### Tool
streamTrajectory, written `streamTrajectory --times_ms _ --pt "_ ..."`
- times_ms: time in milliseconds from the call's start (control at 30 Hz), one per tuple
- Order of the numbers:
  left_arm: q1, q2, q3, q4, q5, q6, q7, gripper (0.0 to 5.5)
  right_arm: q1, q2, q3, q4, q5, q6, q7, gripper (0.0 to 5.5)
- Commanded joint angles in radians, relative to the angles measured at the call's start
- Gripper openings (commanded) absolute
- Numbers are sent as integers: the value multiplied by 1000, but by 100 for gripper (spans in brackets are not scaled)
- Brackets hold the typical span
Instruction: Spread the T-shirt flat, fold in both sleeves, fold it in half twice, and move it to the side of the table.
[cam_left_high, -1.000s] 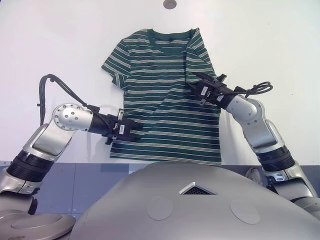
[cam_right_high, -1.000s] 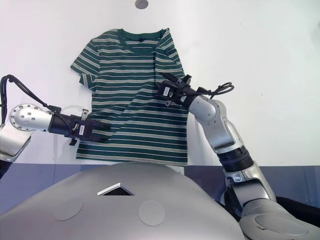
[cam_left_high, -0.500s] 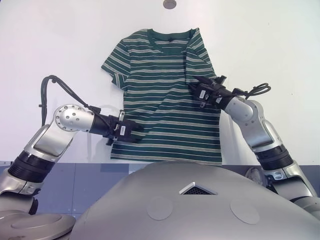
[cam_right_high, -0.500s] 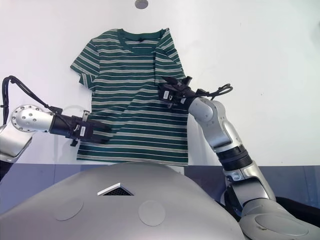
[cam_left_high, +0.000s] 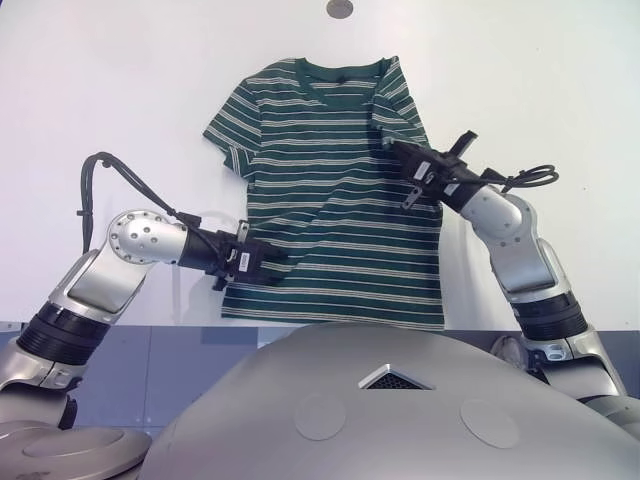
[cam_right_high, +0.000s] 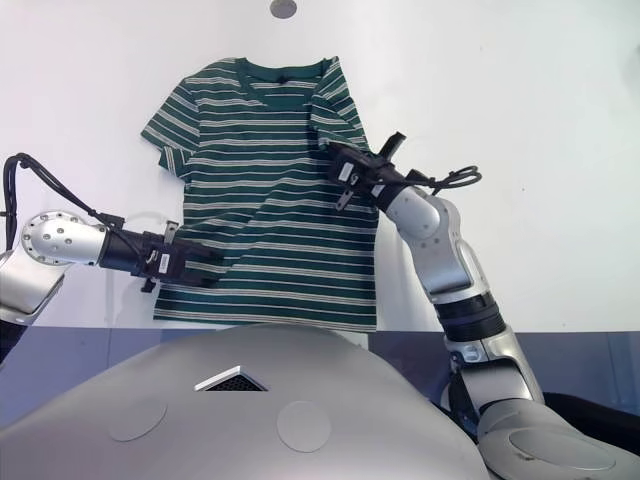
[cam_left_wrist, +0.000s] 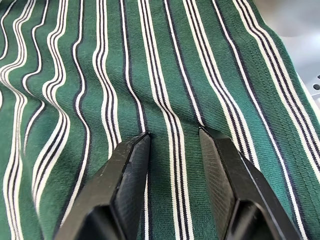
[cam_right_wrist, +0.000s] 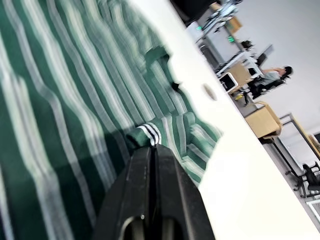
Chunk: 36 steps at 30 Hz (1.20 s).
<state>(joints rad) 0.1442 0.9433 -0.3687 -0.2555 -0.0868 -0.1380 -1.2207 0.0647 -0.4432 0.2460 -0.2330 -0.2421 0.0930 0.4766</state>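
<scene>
I have the T-shirt (cam_left_high: 330, 200) lying on the white desk (cam_left_high: 120, 90), collar (cam_left_high: 340, 72) toward the far edge and hem along the near edge. Its left sleeve (cam_left_high: 225, 135) sticks out flat to the side, while the cloth on the right shoulder side lies turned in over the chest.

My left hand (cam_left_high: 272, 262) sits low on the shirt near its near-left corner. The two fingers (cam_left_wrist: 130, 170) are spread apart with their tips resting on the striped cloth and nothing pinched between them.

My right hand (cam_left_high: 397, 153) is at the shirt's right edge, about level with the sleeve. Its fingers are pressed together on a small ridge of striped fabric. A small grey disc (cam_left_high: 339, 8) sits at the desk's far edge beyond the collar.
</scene>
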Motion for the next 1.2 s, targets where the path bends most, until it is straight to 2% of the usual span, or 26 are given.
streamTrajectory --times_ms 33,200,400,633,767,867,1033,1133,1200 --pt "9 -10 -19 20 55 46 25 178 59 55 -180 -57 192 138 -14 4" --pt "18 1 -1 -50 31 106 29 178 49 70 -299 18 212 180 -112 4" --pt "-30 -17 17 -27 25 123 36 178 10 100 -298 67 187 203 -197 4" --pt "-47 -80 31 25 35 110 105 178 -28 111 -312 79 167 157 -266 160" --pt "-36 -39 92 -8 -57 154 59 178 -33 122 -316 88 165 129 -291 245" --pt "-20 24 96 -29 -79 158 -26 234 -11 141 -299 82 158 120 -302 316" --pt "13 97 133 -161 -240 293 -139 336 6 160 -290 80 151 105 -318 430" --pt "-92 3 196 -205 -395 450 -45 394 13 158 -246 46 139 67 -297 473" --pt "-227 -108 254 -171 -504 568 92 394 37 126 -155 -28 173 57 -177 473"
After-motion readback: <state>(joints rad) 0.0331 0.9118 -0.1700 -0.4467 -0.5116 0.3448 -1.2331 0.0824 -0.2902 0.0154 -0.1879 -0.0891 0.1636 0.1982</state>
